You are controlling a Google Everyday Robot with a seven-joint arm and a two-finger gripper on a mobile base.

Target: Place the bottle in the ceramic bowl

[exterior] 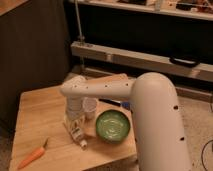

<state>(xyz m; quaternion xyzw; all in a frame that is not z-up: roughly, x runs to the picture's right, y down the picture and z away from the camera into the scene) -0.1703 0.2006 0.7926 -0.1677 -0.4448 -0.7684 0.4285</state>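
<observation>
**On the table (42, 112), lower centre: bottle, gripper, bowl**

Item 1, bottle (79, 135). White, with a printed label. Lies on its side on the wood at lower centre of the frame, its cap (83, 144) pointing toward the bottom edge. Just left of the bowl and outside it.

Item 2, gripper (75, 127). Hangs from the white arm (105, 89), which crosses from the right of the frame to the centre and bends down. Set low over the upper end of the bottle, at or just above the wood. Whether it is open or closed on the bottle cannot be told.

Item 3, bowl (113, 126). Green, round, shallow, upright, nothing in it. Stands at centre, just left of the broad arm casing at right.

Item 4, cup (90, 106). Small, white, upright. Just above and left of the bowl, just right of the arm's wrist.

Item 5, carrot (30, 158). Orange, lies at lower left near the table's front edge, well apart from the bottle.
</observation>
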